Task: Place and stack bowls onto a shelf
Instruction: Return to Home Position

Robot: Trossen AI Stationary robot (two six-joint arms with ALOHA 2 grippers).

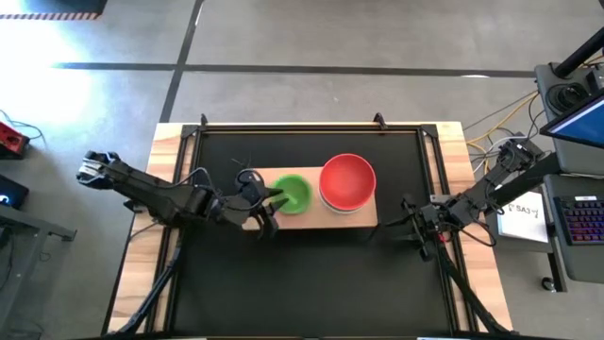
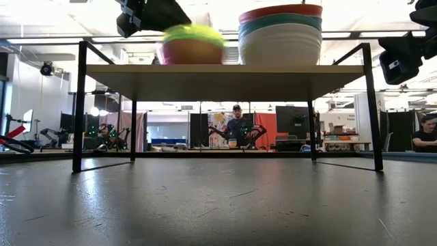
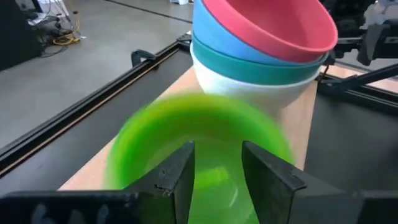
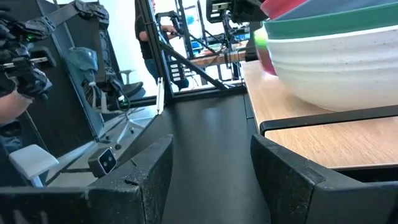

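L gripper (image 3: 217,152) fingers apart at bright green bowl (image 3: 186,118) — R gripper (image 4: 212,146) apart too, beside shelf (image 4: 311,140).

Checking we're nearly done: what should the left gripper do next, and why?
Probably lift back clear of the green bowl: the left gripper is open over it, and the bowl already rests stacked on the shelf. The right gripper waits open off the shelf's end.

Green bowl (image 1: 293,194) and red bowl (image 1: 347,181) on shelf (image 1: 313,219), left claw (image 1: 273,200) adjacent
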